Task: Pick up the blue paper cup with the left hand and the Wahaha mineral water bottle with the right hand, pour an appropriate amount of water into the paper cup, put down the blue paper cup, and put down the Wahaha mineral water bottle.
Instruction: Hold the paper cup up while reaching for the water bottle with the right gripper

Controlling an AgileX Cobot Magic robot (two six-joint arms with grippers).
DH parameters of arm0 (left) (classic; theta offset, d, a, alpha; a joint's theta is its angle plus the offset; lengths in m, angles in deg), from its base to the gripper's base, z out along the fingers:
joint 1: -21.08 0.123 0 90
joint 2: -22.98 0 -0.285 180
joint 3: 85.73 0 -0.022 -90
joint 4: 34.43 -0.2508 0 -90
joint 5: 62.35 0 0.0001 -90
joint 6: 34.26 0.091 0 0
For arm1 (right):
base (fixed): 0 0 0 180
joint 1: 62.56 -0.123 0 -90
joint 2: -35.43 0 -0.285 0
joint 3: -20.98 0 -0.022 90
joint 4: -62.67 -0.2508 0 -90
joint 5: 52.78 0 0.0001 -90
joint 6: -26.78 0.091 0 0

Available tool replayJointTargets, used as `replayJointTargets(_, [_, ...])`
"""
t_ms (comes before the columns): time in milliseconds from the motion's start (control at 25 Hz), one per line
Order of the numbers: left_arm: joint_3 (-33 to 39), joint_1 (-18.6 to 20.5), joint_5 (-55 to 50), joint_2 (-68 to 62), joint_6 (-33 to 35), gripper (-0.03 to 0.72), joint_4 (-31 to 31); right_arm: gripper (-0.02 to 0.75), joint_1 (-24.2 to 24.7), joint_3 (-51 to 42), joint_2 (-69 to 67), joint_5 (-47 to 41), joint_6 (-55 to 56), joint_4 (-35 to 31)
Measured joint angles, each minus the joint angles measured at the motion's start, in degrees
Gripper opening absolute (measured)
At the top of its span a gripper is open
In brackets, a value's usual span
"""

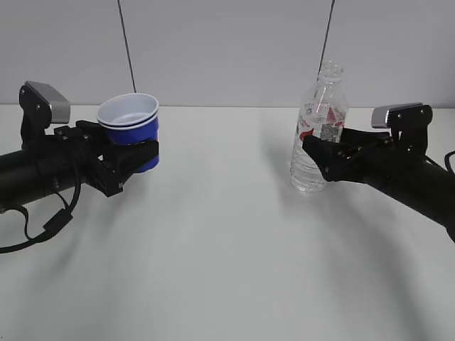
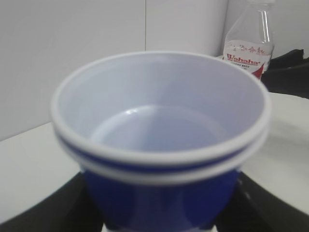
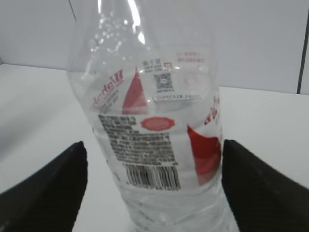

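The blue paper cup (image 1: pixel 144 135) sits between the fingers of my left gripper (image 1: pixel 126 147), which is shut on its lower body. The cup is upright with its rim tipped slightly toward the front, and it looks empty and white inside in the left wrist view (image 2: pixel 159 130). The black fingers (image 2: pixel 46 215) press both its sides. The Wahaha mineral water bottle (image 1: pixel 320 114) stands capless on the table at the right. My right gripper (image 1: pixel 321 153) is open around its labelled body (image 3: pixel 154 121). One finger (image 3: pixel 251 183) touches the bottle; a gap shows at the other (image 3: pixel 53 183).
A white table (image 1: pixel 227 249) runs back to a pale wall. Two thin dark cables (image 1: pixel 128 42) hang down the wall behind the cup and the bottle. The bottle also shows far right in the left wrist view (image 2: pixel 247 48).
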Motion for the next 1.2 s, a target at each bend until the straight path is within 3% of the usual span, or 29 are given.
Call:
replayJointTargets(560, [0.0, 0.0, 0.0, 0.0, 0.0, 0.461, 0.1, 0.638, 0.0, 1.4, -0.6, -0.9, 0.0, -2.1])
replayJointTargets(1200, [0.0, 0.0, 0.0, 0.0, 0.0, 0.461, 0.1, 0.609, 0.0, 1.7, -0.6, -1.4, -0.1, 0.0])
